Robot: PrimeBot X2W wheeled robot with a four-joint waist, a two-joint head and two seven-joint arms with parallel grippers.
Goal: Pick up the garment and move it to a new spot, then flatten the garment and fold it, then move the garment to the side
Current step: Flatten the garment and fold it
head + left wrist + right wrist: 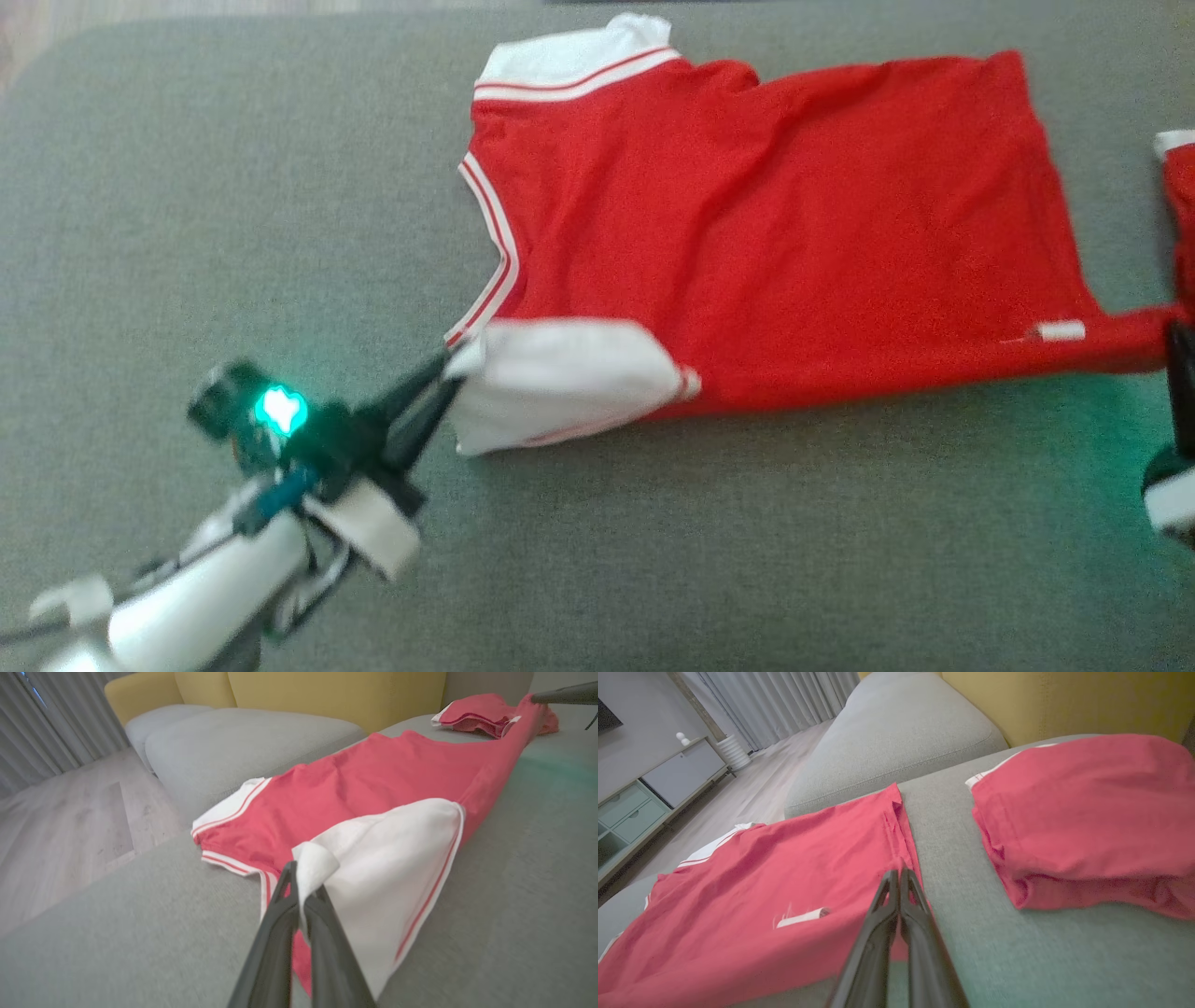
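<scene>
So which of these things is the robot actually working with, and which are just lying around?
Part of the job:
- red fabric shirt with white sleeves
- left end effector, shut on a white sleeve
- right end effector, shut on the red hem
- grey fabric sofa seat under the shirt

Just lying about:
- second red garment, folded, beside the shirt
- yellow sofa backrest
- pale cabinet with drawers

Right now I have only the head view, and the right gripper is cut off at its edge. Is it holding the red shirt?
Observer: Yes, the right gripper is shut on the hem corner of the red shirt.
Operator: What lies beyond it?
Observer: A second red garment, folded, lying apart from the shirt on the grey cushion.
Operator: And the left grip?
Observer: The left gripper pinches the white sleeve; a fold of it pokes up between its jaws.
</scene>
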